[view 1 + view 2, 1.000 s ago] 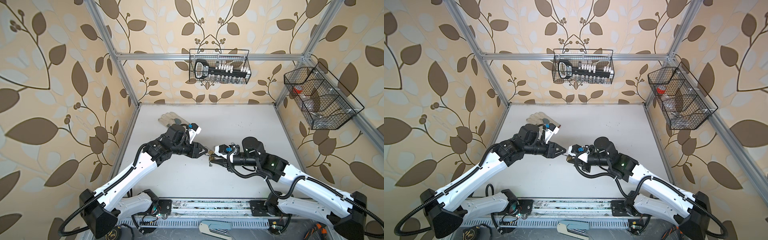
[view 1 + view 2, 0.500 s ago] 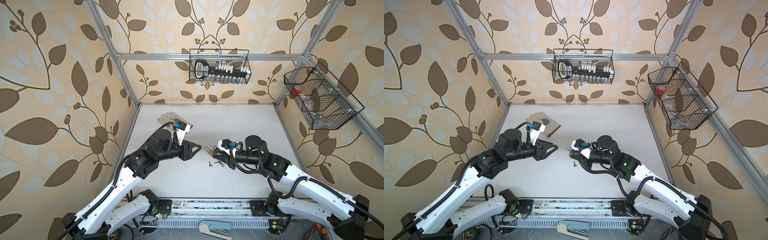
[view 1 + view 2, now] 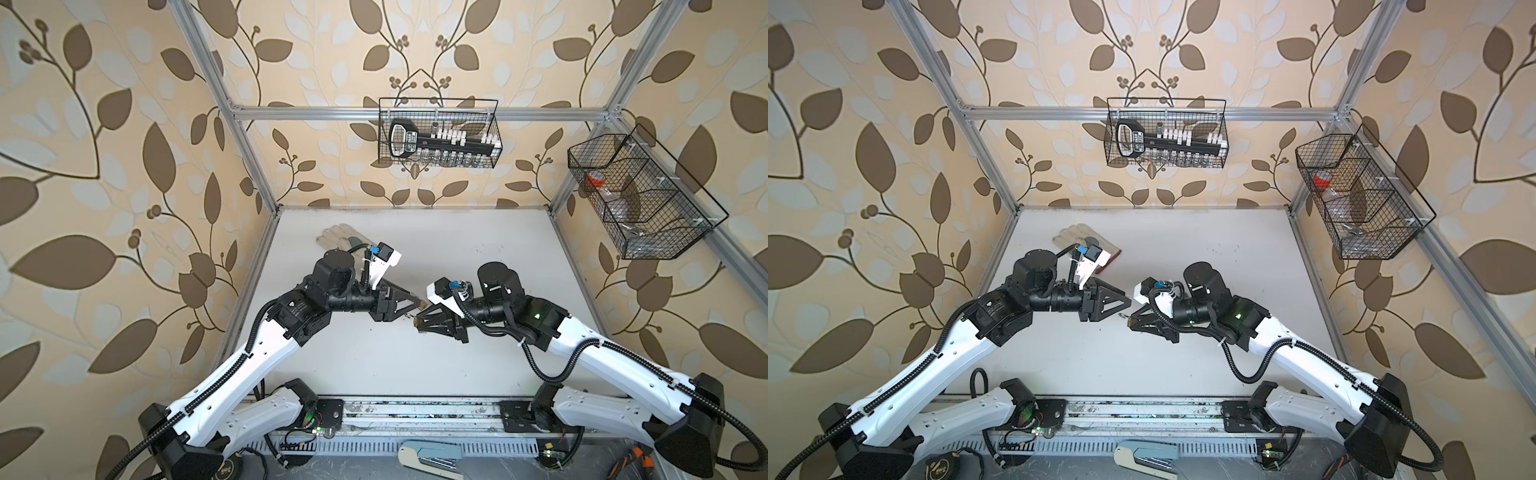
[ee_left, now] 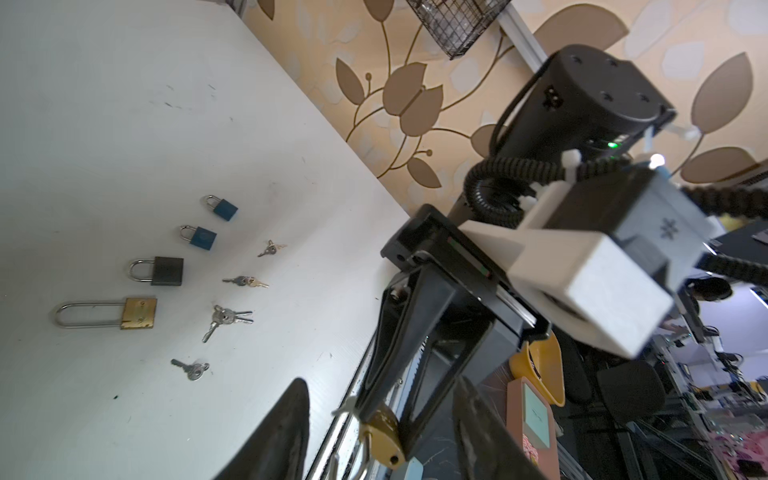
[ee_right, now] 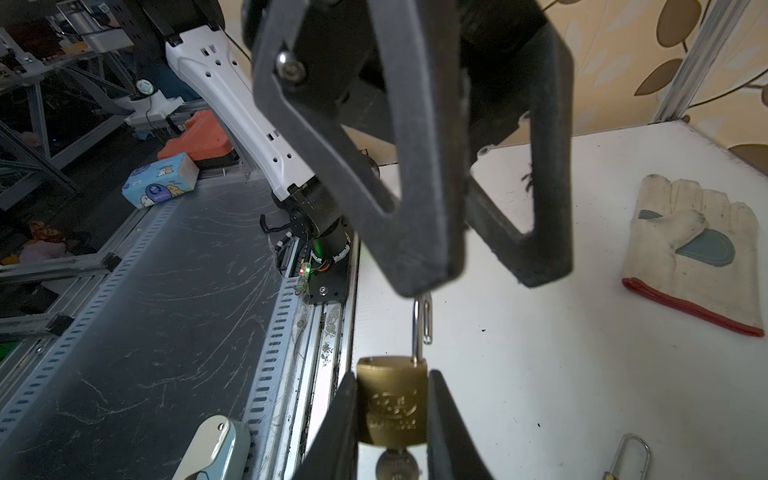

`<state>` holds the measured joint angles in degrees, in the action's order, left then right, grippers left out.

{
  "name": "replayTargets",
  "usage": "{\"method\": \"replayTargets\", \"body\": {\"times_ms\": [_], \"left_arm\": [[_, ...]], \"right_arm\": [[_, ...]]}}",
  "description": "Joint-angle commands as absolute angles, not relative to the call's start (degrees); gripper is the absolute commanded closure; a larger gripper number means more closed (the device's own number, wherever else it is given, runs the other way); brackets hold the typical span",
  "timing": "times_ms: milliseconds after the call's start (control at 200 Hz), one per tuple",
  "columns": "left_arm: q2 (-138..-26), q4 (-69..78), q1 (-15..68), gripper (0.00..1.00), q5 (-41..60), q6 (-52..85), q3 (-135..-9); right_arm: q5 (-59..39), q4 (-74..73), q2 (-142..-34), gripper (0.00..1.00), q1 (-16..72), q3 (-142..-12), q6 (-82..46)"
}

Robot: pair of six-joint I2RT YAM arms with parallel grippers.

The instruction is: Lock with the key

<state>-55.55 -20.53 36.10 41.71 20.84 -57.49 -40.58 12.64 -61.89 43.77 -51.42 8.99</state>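
I have the brass padlock [image 5: 392,409] pinched by its sides in my right gripper [image 3: 419,326]. That gripper is squeezed tight on it and holds it up off the table [image 5: 540,374]. The key [image 5: 392,463] sits in the keyhole at the end of the lock that faces back toward my right wrist, tucked between the two fingers. The silver shackle [image 5: 420,320] pokes out the other end, straight ahead of the right gripper. It looks popped up: one leg goes into the body and the short leg hangs free above it.

My left gripper [image 5: 484,272] has its fingers spread apart and holds nothing. It faces the right one nose to nose. The top of the shackle is right at the tip of one left finger [image 5: 428,266]; I cannot tell if they touch.

So the lock's long line runs from the key, through the body and out along the shackle, and it points right at the left gripper. I think the left arm should push the shackle in, since it is nearest that end, while the key end is boxed in by the right fingers
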Motion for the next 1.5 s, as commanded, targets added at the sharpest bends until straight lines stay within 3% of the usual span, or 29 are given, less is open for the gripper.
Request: {"method": "replayTargets", "body": {"times_ms": [0, 520, 1494], "left_arm": [[-54.84, -17.59, 36.80, 0.47, 48.29, 18.73, -57.50], [-55.28, -19.68, 36.88, 0.52, 48.51, 18.49, -57.52], [-55.48, -20.21, 36.92, 0.84, 47.10, 18.72, -58.10]], "right_arm": [[-43.88, 11.65, -60.82, 1.00, 42.90, -53.66, 7.48], [-46.15, 9.11, -59.24, 1.00, 41.49, -53.90, 4.71], [-43.72, 8.25, -57.97, 1.00, 39.90, -53.66, 3.25]]}}
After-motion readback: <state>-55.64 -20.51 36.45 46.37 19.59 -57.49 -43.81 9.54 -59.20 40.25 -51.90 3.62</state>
